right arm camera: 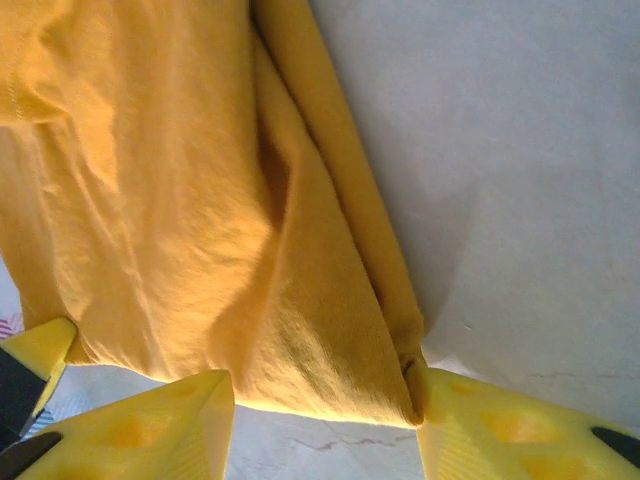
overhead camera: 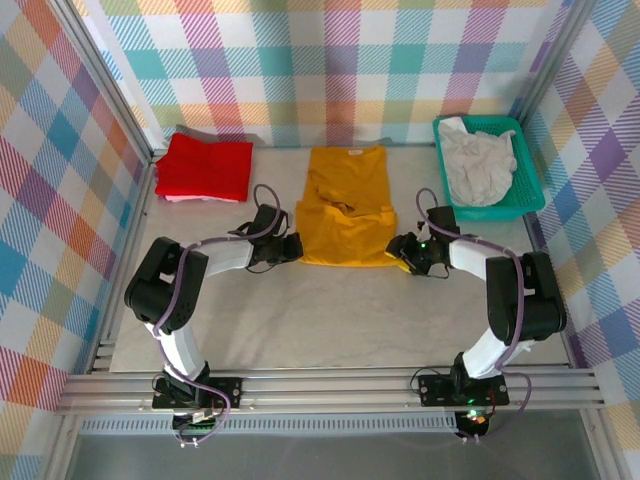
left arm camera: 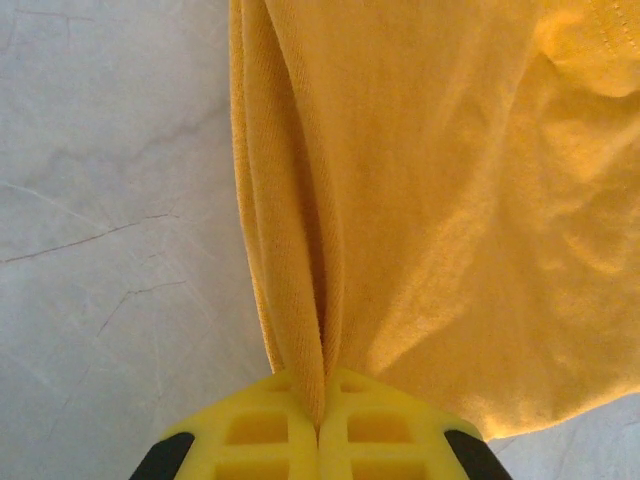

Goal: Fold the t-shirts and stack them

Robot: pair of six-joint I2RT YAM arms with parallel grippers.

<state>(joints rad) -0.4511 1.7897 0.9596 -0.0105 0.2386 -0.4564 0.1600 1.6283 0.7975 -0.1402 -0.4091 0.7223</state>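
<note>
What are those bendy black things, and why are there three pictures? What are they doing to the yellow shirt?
They are two robot arms, a left arm and a right arm, bolted to a table. Each ends in a pincer with two yellow fingers. The wide picture comes from a camera up above. The other two come from little cameras on the wrists, so you see the fingers up close. A yellow shirt lies in the middle of the table and a folded red shirt at the far left. A white shirt sits crumpled in a green basket at the far right. The left pincer is shut tight on one near corner of the yellow shirt. The right pincer is open, with the other near corner between its fingers.
</note>
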